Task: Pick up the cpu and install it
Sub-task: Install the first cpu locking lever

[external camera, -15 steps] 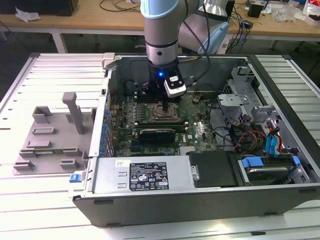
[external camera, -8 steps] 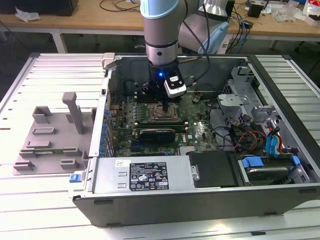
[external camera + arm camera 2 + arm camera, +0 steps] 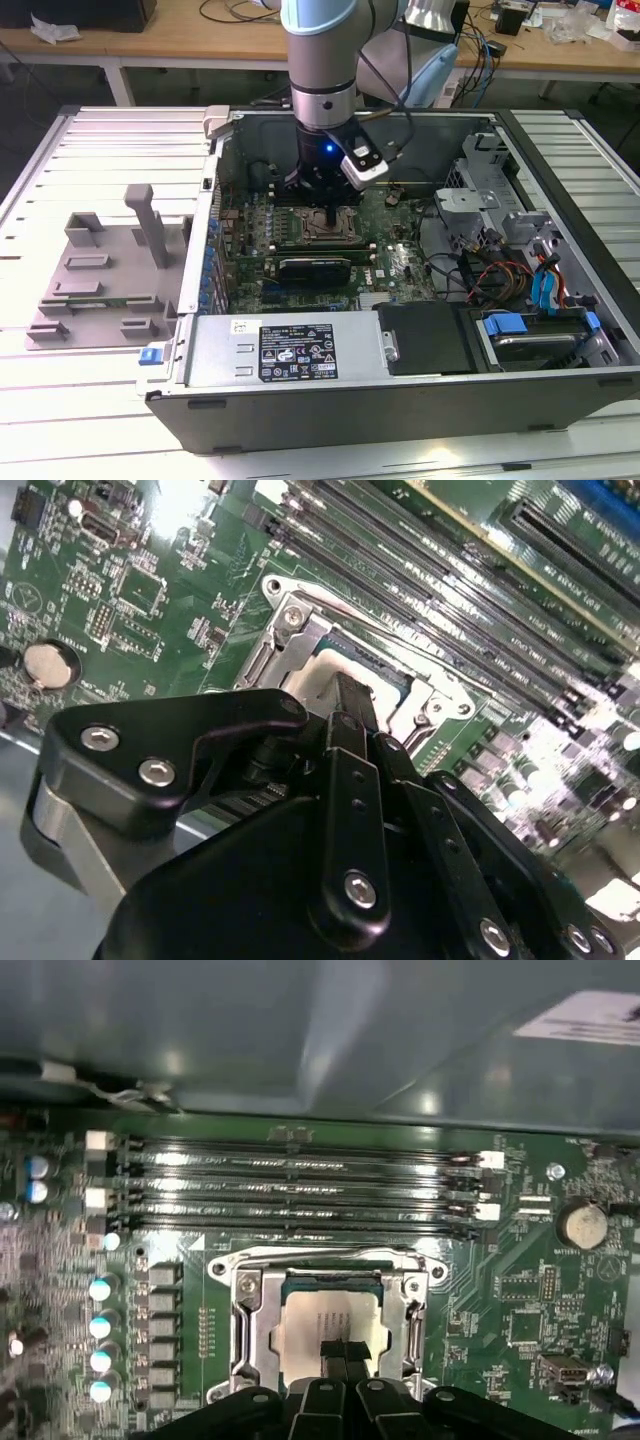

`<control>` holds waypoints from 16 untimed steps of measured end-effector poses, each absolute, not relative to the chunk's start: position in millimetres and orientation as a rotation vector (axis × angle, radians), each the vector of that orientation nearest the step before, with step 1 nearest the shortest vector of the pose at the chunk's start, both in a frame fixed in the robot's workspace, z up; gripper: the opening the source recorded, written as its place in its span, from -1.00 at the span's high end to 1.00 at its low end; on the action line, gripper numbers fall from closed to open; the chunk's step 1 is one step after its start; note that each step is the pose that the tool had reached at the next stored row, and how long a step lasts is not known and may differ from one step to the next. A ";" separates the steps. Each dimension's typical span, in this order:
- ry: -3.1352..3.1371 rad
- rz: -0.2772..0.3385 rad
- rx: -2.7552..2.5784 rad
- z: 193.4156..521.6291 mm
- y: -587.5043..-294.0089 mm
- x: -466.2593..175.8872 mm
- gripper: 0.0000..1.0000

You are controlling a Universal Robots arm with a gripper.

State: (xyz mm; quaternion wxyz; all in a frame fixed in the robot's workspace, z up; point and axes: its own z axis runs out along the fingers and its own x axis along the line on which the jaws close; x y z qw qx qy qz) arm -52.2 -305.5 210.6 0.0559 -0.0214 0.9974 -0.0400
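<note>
**CPU in the socket, hand low over it**

Inside the open grey metal computer case (image 3: 420, 390), lying on its side on the slatted white desk (image 3: 60, 420). Black robot hand (image 3: 332, 216) low over the green motherboard (image 3: 395, 265), straight above the silver-framed processor socket (image 3: 245, 1315).

Small flat square cpu with the silvery-grey metal top (image 3: 315, 1322) lying within the socket frame, seemingly level, thin dark rim visible along its far edge. In the first wrist view, black fingertips (image 3: 340, 1353) drawn close together, touching or nearly touching the chip's top near its middle; not clamped on anything. Same chip pale and partly hidden behind the hand in the second wrist view (image 3: 325, 670).

Progress, as a judgement: pick-up done, carry done, chip placed in or at its seat. Not settled from these views: fully seated or not. Socket frame apparently closed, its metal plate over the chip's edges.

Grey plastic tray with upright blocks (image 3: 105, 275) well apart, outside the case on the exterior view's left.

Room: tight. Socket frame walls just beside the chip on every side. Rows of long black memory slots (image 3: 300, 1195) near, beyond the frame. Case wall further off. Open space mainly upward.
</note>
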 end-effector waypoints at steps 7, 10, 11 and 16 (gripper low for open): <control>3.026 -0.120 -0.070 221.5 -305.4 -52.3 0.79; 3.033 -0.121 -0.070 221.6 -305.5 -52.5 0.79; 3.038 -0.121 -0.070 221.7 -305.5 -52.5 0.79; 3.041 -0.120 -0.071 222.2 -305.4 -52.3 0.79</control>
